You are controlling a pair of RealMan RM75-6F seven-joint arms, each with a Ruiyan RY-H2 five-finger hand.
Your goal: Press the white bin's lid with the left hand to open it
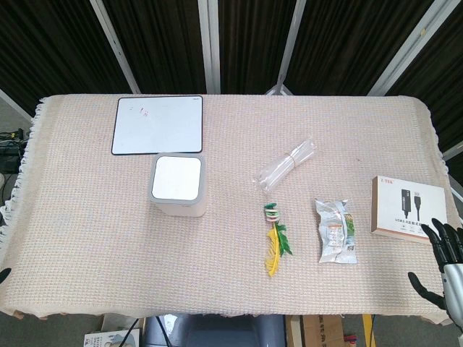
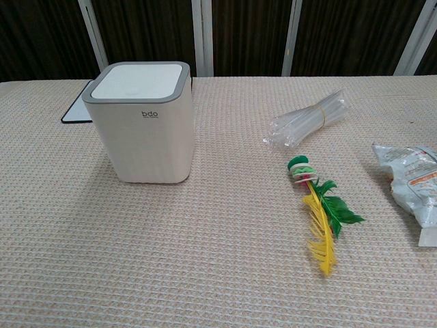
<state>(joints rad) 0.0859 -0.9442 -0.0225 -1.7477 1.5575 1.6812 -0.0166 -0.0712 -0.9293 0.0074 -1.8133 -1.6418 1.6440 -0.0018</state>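
Observation:
The white bin (image 1: 177, 189) stands on the left half of the table, its flat lid (image 1: 176, 178) down inside a grey rim. In the chest view the bin (image 2: 145, 133) is upright and its lid (image 2: 140, 80) lies level and untouched. Only a dark tip of my left hand (image 1: 3, 275) shows at the left edge of the head view, well to the left of the bin and nearer the table's front; how its fingers lie is hidden. My right hand (image 1: 446, 254) hovers at the front right corner with fingers spread, holding nothing. Neither hand shows in the chest view.
A whiteboard (image 1: 158, 124) lies just behind the bin. To the bin's right are a clear bag of straws (image 1: 288, 163), a yellow and green feather toy (image 1: 276, 238), a snack packet (image 1: 336, 231) and a cable box (image 1: 409, 208). A woven cloth (image 1: 87, 231) covers the table.

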